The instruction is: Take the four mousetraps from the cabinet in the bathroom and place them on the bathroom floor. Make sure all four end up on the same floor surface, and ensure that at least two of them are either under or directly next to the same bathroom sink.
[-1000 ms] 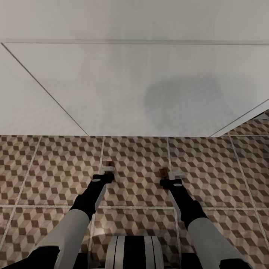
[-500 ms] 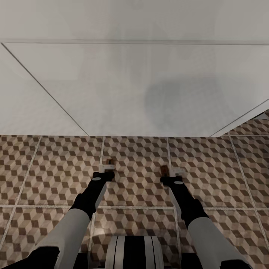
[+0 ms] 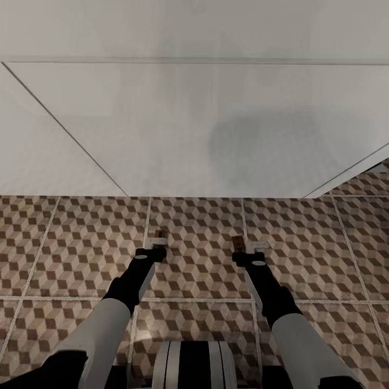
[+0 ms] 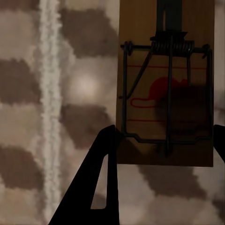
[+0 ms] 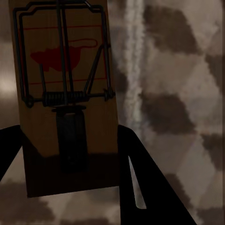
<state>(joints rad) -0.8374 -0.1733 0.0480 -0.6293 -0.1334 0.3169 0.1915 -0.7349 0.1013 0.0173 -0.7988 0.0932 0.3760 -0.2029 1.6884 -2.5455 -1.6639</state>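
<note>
Head view: both arms are reached down over the bathroom floor (image 3: 81,237), in front of a white cabinet front (image 3: 205,129). A mousetrap (image 3: 159,235) is seen at the left gripper (image 3: 153,244), another mousetrap (image 3: 236,243) at the right gripper (image 3: 249,248).

Wrist views: wire spring and red mark are resolved on each trap (image 4: 165,93) (image 5: 65,98). Each board lies between parted dark fingers (image 4: 101,178) (image 5: 136,178); grip contact cannot be told.

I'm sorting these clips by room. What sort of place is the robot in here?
Probably a bathroom: patterned cube-print floor tiles run up to a wide plain white unit, likely a basin front. Each gripper, left and right, holds a mousetrap low over the tiles.
</note>
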